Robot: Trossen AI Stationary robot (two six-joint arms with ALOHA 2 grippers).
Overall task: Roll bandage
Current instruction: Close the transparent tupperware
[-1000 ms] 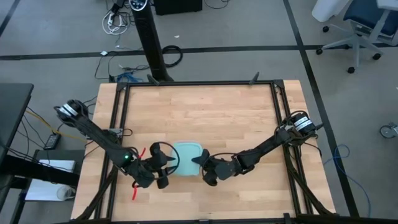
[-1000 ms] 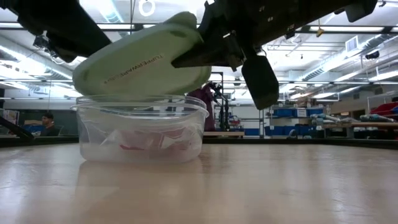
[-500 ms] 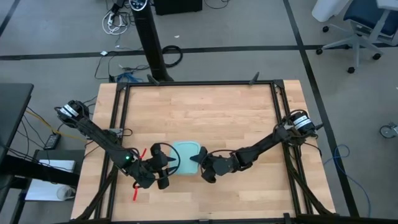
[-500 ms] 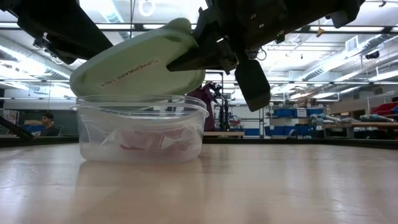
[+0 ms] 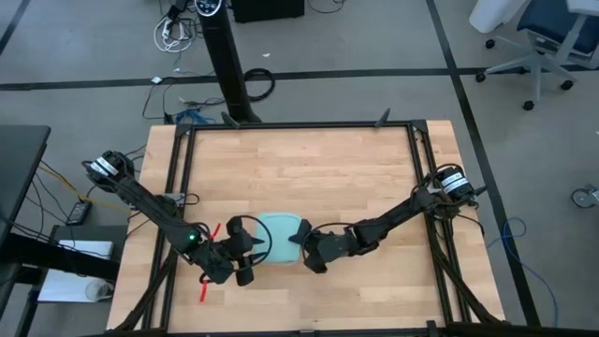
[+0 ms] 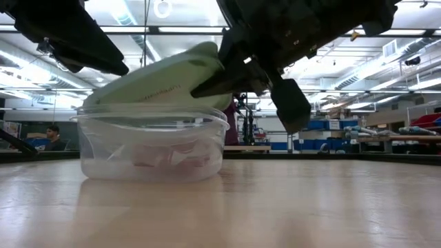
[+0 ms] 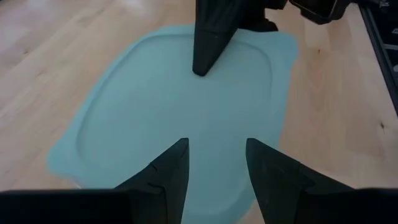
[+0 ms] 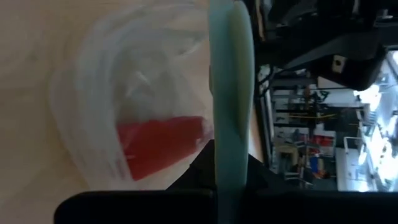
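A clear plastic container [image 6: 151, 146] stands on the table near its middle. A red bandage [image 8: 158, 149] lies inside it, showing pinkish through the wall [image 6: 169, 155]. A light-blue lid [image 5: 281, 234] lies tilted over the container, and my right gripper [image 5: 301, 245] is shut on its right edge. My left gripper [image 7: 217, 177] stands open just over the lid's left part [image 7: 155, 124], and no touch shows. A red strip [image 5: 205, 288] is fixed to my left arm. My right gripper pinches the lid's right edge [image 8: 230, 168] between its two fingers, one fingertip [image 7: 208, 43] on top and one below. It comes from the table's right, slanting down. The lid is tilted, its left edge [image 6: 96, 103] on the container's rim and its right edge raised.
A black frame [image 5: 178, 187] runs round the wooden tabletop. Bare wood [image 5: 299, 178] lies beyond the container toward the far edge. In the low view the room behind shows a person [image 6: 52, 134] far off at the left.
The lid has tipped down flatter over the container. Its left edge has settled onto the rim while the right edge stays raised in my right gripper. My right gripper has eased down and toward the table's left. The container has slid slightly left.
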